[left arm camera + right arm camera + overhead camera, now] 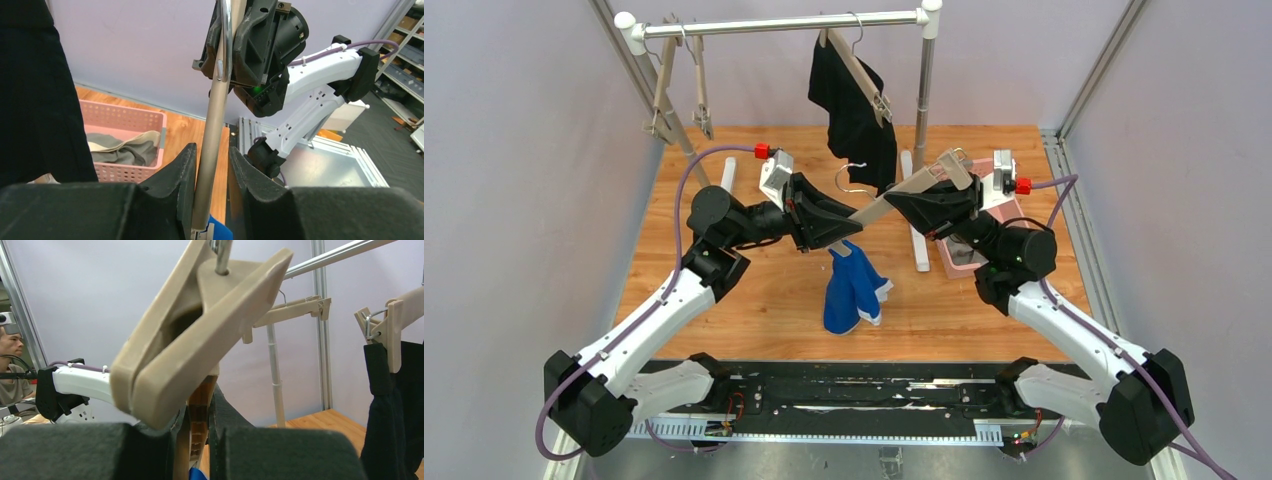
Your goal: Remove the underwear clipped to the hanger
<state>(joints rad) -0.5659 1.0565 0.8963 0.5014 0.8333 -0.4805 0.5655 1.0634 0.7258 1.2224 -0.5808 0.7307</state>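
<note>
The blue underwear (pixel 849 292) hangs just under the left pincer (pixel 832 238), which is narrow around the hanger (pixel 879 210), grip unclear; the right pincer (pixel 904 203) clamps the hanger.

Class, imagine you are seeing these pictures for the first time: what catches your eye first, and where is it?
Mid-table, the left gripper and right gripper meet at a tan clip hanger in mid-air, with bright blue underwear dangling beneath it. Behind them, black underwear hangs clipped on the rail. Grey underwear lies in the pink basket.
</note>
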